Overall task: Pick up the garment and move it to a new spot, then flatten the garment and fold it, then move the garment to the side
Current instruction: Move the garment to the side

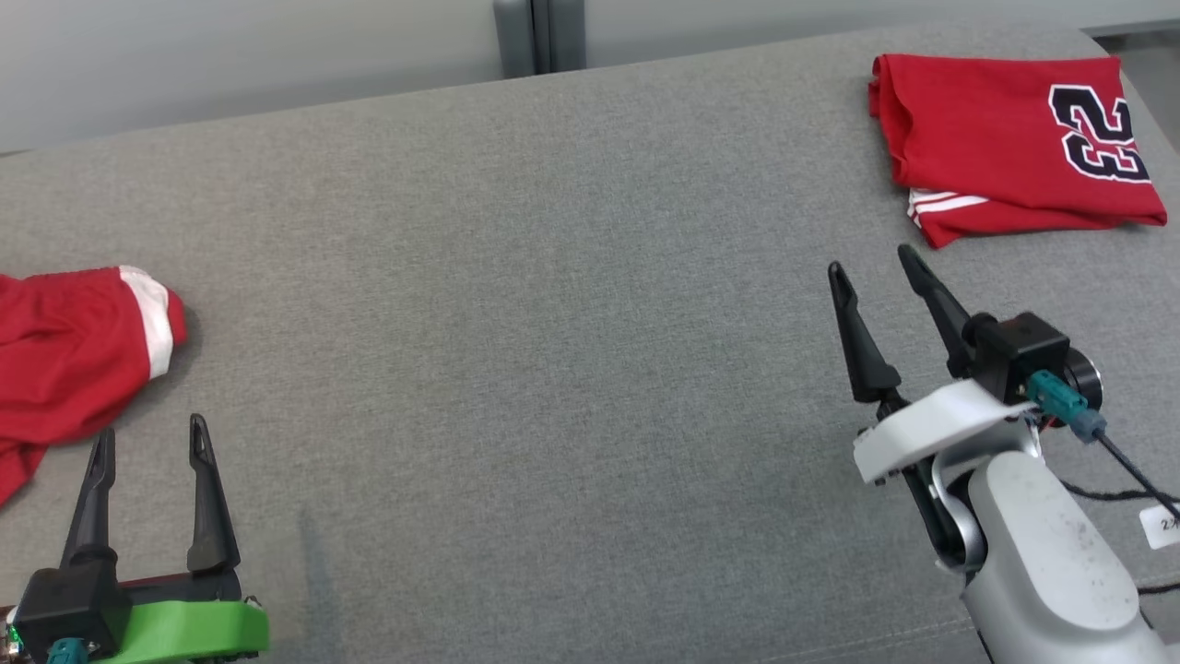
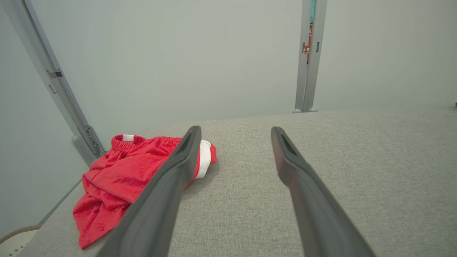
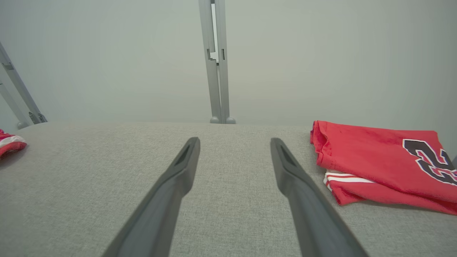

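**Grey cloth table: the crumpled garment lies at ten o'clock of the left gripper**

A grey cloth-covered table (image 1: 553, 277) runs across the head view, with a pale wall (image 1: 230, 55) behind it and a grey post (image 1: 539, 37) at twelve o'clock.

At the far left lies the crumpled red garment (image 1: 64, 360), a loose heap with a white band at its end. It looks like the piece to pick up, and the picture's left edge cuts it off. The left gripper (image 1: 151, 429) stands just beside it with its jaws spread wide and nothing between them. Its fingers point to twelve, so the heap lies off-line at about ten o'clock. I judge that the reach calls for a swing to the left before any closing.

The middle of the table is bare cloth.

To the right, the right gripper (image 1: 871, 260) is likewise wide open and empty, well apart from the heap, so the left arm is the nearer one. At its one o'clock, near the far right corner, rests a folded red jersey (image 1: 1005, 157) with dark numerals, seemingly already dealt with.

The left wrist view gives what the head view lacks. It shows the whole heap, its gathered waistband (image 2: 142, 140) at the far end, and its long axis running from seven o'clock to one. The right wrist view catches only its white-banded tip at nine o'clock.
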Tool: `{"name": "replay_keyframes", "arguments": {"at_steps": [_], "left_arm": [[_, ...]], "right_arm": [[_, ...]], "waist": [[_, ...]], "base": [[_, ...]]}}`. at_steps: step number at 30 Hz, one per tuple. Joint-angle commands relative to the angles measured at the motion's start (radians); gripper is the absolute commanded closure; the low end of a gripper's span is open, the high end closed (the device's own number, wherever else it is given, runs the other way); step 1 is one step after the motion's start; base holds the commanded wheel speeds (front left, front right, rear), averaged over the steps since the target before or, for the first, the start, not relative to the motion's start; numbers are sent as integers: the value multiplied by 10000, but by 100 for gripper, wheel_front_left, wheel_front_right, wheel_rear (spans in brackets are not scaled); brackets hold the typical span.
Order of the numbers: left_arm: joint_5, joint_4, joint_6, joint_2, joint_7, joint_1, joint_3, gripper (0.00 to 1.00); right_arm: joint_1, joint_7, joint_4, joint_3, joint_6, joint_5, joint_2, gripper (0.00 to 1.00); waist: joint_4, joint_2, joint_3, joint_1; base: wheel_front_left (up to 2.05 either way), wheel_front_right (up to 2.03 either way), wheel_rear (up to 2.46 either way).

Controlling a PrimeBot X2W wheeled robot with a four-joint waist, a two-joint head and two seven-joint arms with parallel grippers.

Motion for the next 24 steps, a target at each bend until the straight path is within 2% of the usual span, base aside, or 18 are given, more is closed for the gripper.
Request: {"name": "replay_keyframes", "arguments": {"at_steps": [1,11,24], "left_arm": [[-4,110,-31,-34,1,183,15,0],[60,558,-101,-120,1,313,22,0],[105,829,-136,-172,1,352,-35,0]], "right_arm": [[332,-22,-198,-83,-15,-135,56,0],[2062,-22,-1005,-706,-15,-649,661,0],[3153,-22,-1508,-1263,-15,-1148,1206,0]], "waist": [[392,0,-470,0],[494,0,-860,0],[572,0,-1184,0]], "base": [[0,0,0],[0,0,0],[0,0,0]]}}
